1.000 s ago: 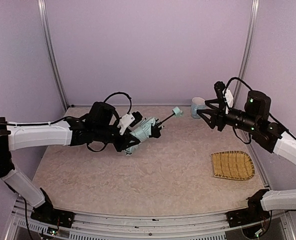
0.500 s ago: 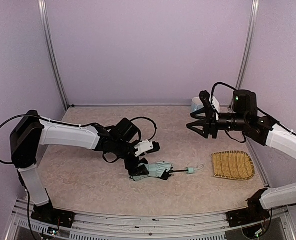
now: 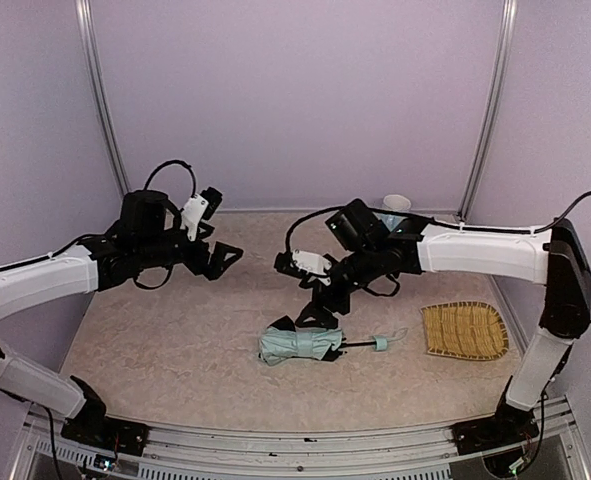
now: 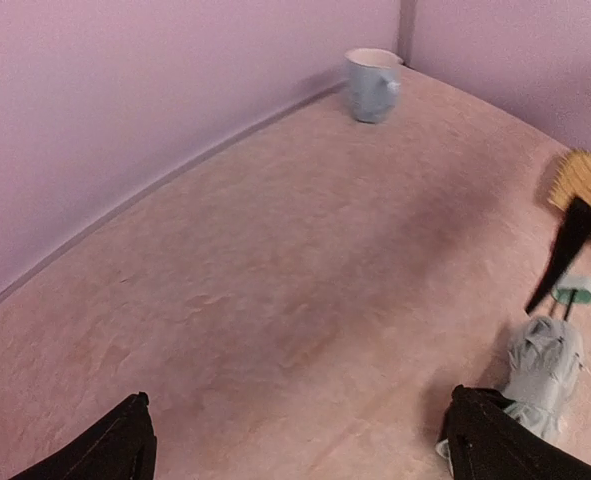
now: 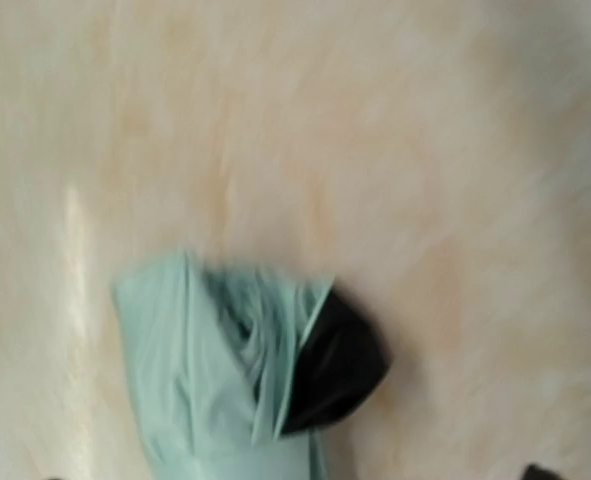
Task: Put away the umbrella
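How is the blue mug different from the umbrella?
The mug stands upright at the far edge of the table, close to the wall, while the umbrella lies on its side nearer the front. The mug is one plain colour, while the umbrella has black parts too. The mug looks smooth, while the umbrella is folded and wrinkly. Both are pale and bluish, and both rest on the table.

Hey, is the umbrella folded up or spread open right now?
Folded. The umbrella lies on its side on the table as a compact bundle of bunched fabric, shaft and handle pointing toward the mat.
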Tool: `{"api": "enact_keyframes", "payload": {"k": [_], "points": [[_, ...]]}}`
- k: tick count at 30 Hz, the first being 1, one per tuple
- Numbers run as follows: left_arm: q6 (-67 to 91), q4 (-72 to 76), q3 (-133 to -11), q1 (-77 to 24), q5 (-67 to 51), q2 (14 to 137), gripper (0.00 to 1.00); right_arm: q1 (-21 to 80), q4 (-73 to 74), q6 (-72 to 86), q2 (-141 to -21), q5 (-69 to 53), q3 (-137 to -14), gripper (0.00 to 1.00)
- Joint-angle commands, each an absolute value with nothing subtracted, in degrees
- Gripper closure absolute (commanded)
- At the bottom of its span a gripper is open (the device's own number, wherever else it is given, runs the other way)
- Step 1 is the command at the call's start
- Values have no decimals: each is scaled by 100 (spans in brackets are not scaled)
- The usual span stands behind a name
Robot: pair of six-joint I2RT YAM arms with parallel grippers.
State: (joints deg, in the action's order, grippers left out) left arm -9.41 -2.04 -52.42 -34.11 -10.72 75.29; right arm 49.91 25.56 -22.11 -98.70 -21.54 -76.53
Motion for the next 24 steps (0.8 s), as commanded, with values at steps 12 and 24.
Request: {"api": "enact_keyframes", "payload": {"k": [12, 24], "points": [[938, -553, -5054, -3085, 3195, 6437, 1, 5747, 5031, -2632, -12527, -775, -9534, 21], [764, -583, -4850, -3072, 4365, 6305, 1, 5780, 4881, -2701, -12395, -365, -11196, 97]]}}
